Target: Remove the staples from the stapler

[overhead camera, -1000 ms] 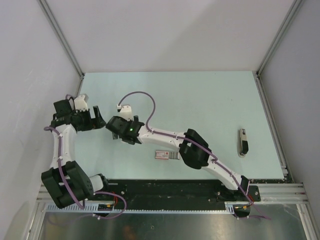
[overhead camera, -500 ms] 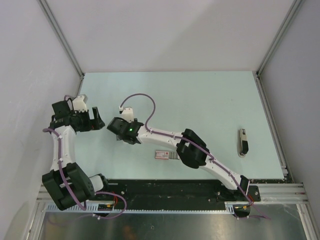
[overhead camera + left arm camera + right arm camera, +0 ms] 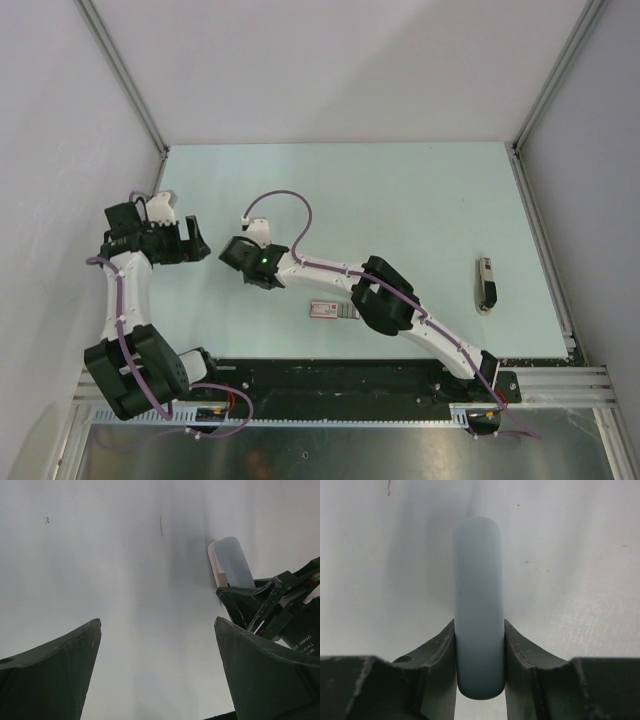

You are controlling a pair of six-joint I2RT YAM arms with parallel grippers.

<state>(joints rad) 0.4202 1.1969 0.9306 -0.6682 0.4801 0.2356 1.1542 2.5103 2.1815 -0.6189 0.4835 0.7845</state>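
In the right wrist view the stapler (image 3: 477,570), a pale blue rounded body, lies on the table and points away from me. My right gripper (image 3: 479,625) is shut on it, with both fingers pressed against its sides. The left wrist view shows the stapler (image 3: 231,567) with its white underside, sticking out of the dark right gripper (image 3: 267,602). My left gripper (image 3: 157,625) is open over bare table, to the left of the stapler. From above, the right gripper (image 3: 240,256) covers the stapler, and the left gripper (image 3: 196,241) stands just to its left.
A flat red-and-white box with a grey end (image 3: 333,310) lies near the front edge, beside the right arm's elbow. A small dark and white object (image 3: 486,285) lies at the far right. The enclosure walls stand close to the left arm.
The right gripper's fingers have closed onto the stapler and the gripper has come down. The left gripper has not moved and stays open.
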